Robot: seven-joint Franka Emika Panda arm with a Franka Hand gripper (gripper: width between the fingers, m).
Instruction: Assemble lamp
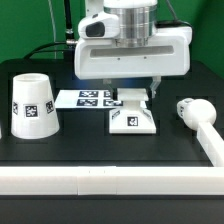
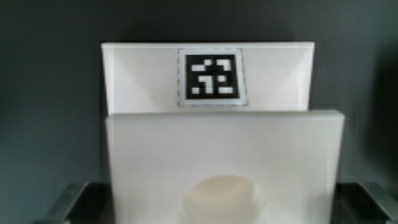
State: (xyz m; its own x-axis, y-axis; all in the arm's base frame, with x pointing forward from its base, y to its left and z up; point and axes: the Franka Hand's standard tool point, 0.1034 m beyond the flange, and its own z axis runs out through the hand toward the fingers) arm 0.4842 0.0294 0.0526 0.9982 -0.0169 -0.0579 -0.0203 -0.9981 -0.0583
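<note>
Dead centre, my pincer (image 1: 132, 93) straddles the flat square white plastic lamp base (image 1: 133, 122), presumably to reposition it; can't tell if it's clamped

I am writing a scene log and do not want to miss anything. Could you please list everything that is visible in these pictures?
lamp base: one, white with a black-and-white tag, middle of the table, under the arm.
lamp shade: one, white with a tag, at the exterior view's left, standing wide end down.
bulb: one, white, at the exterior view's right, lying on its side.
marker board: one, white with several tags, flat between shade and base.
table: one, black.
rail: one, white, along the table's near edge.
robot arm: one, white, above the base; its dark jaws stand at either side of the base, and contact cannot be told.
</note>
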